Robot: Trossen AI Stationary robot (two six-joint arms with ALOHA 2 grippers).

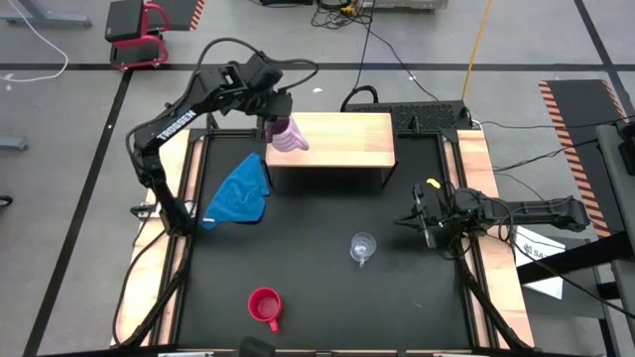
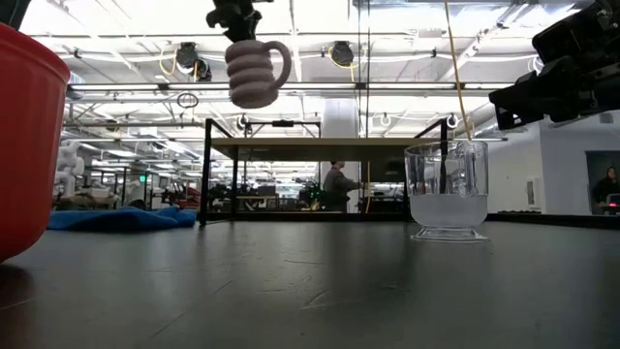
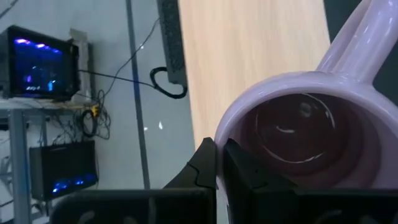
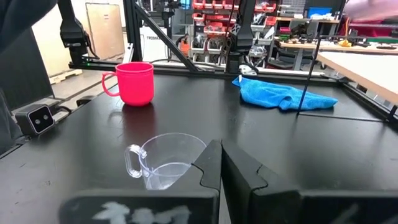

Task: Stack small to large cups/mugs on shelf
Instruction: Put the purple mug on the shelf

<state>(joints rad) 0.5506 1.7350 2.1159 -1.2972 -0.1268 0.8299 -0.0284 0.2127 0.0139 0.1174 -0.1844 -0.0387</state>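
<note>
High view
- Left gripper (image 1: 279,121): you have it over the left end of the shelf (image 1: 342,140), clamped on the lilac mug (image 1: 288,135).
- Lilac mug: hangs over the shelf's left end, near the edge that faces the cloth.
- Cloth (image 1: 239,191): blue, crumpled on the bench (image 1: 327,268) just left of the shelf.
- Glass cup (image 1: 362,246): upright on the bench, mid-right, near your right gripper (image 1: 421,224).
- Red mug (image 1: 264,306): on the bench at the near edge, well apart from the glass cup.
- Right arm: waits at the right side of the bench, gripper pointed toward the glass cup.

Low view
- Lilac mug (image 2: 256,72): held in the air above shelf level, handle to the right, clear of the board.
- Shelf (image 2: 329,148): light board on dark legs, behind the glass cup.
- Glass cup (image 2: 447,190): stands on the bench, right of centre.
- Red mug (image 2: 29,145): very close at the left edge, only part showing.
- Cloth (image 2: 121,217): low heap at left.

Left wrist view
- Left gripper (image 3: 219,163): fingers pinch the rim of the lilac mug (image 3: 311,134).
- Mug mouth: open toward the camera, handle pointing away; shelf board (image 3: 249,56) lies beyond it.

Right wrist view
- Right gripper (image 4: 221,163): fingertips together, holding nothing.
- Glass cup (image 4: 163,160): just beyond the fingertips, handle toward the red mug (image 4: 133,83).
- Cloth (image 4: 283,94): farther off on the bench.
</note>
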